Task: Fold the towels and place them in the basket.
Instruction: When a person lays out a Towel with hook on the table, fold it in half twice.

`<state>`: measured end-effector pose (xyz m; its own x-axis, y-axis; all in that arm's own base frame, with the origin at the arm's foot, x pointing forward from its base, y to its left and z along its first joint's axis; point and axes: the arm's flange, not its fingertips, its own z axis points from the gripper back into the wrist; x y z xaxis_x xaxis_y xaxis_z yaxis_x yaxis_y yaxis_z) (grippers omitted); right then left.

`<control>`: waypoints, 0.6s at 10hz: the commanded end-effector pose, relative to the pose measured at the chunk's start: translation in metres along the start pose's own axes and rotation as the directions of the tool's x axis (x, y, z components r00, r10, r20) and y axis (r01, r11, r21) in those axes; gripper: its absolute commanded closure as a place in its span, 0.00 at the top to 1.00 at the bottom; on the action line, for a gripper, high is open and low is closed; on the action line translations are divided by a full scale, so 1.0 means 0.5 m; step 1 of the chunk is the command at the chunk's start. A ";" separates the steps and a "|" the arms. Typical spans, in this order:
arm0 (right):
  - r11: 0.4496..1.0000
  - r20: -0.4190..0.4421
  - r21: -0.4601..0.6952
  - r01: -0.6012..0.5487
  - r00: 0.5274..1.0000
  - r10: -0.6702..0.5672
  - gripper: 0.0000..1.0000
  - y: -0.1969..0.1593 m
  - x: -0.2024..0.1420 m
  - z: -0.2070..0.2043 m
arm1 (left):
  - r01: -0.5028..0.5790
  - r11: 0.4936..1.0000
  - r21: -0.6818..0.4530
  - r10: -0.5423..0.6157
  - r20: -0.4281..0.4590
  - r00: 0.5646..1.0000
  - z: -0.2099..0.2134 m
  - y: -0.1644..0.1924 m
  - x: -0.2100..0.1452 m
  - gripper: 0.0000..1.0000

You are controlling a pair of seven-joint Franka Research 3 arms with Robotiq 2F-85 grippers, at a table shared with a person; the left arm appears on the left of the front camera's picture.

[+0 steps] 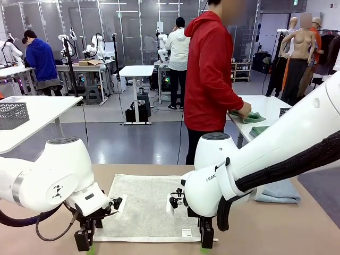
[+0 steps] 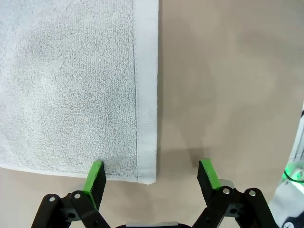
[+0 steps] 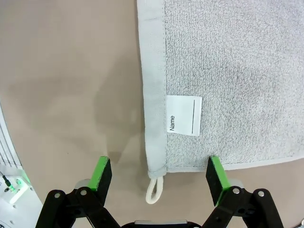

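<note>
Your left pincer [image 1: 87,245] sat nearest the lens, low at the near edge of the tan tabletop [image 1: 276,228]. Its fingers stood apart and held nothing. One green pad [image 2: 96,176] rested at the near left corner of the spread towel [image 1: 146,204], and the other hung over bare tabletop just beside the hem.

Well beyond it, at the far left, a dark mesh basket [image 1: 13,115] stood on a separate white table. You could not tell what was in it.

The pale towel lay flat and open between your two arms, with its near hem running close along the tabletop's near edge. Bare surface lay to either side.

At the towel's near right corner, a white tag [image 3: 184,115] read "Name" beside a blank ruled line. A small white loop [image 3: 153,192] stuck out past the hem.

Your right pincer [image 1: 206,241] straddled that corner. Its fingers were apart and gripped nothing, the loop lying between them. On the white arm above it, part of the maker's lettering read "RAN".

Farther right, behind that arm, a folded blue-grey towel [image 1: 279,192] lay on the tabletop. Across the table, a person in a red top [image 1: 210,79] had a hand [image 1: 245,109] on a green cloth [image 1: 254,117] on another white table.
</note>
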<state>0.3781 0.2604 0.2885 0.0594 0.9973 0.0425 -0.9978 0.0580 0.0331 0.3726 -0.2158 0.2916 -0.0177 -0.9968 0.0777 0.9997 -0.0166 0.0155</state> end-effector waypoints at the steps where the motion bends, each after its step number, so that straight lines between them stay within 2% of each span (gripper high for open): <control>1: 1.000 -0.005 -0.011 -0.003 1.000 0.003 0.80 -0.011 0.006 -0.001 | 0.035 0.999 0.024 -0.036 0.033 0.999 -0.009 0.012 -0.001 0.78; 5: 1.000 -0.012 -0.014 -0.001 1.000 0.001 0.80 -0.013 0.009 0.003 | 0.045 0.998 0.036 -0.046 0.029 0.999 -0.009 0.019 -0.002 0.80; 6: 1.000 -0.013 -0.020 -0.003 1.000 0.003 0.80 -0.012 0.010 0.004 | 0.050 0.998 0.037 -0.051 0.022 0.998 -0.010 0.019 -0.002 0.62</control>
<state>0.3815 0.2614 0.2920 0.0526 0.9977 0.0426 -0.9984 0.0517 0.0220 0.3773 -0.2164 0.2929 -0.0543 -0.9947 0.0873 0.9977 -0.0505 0.0452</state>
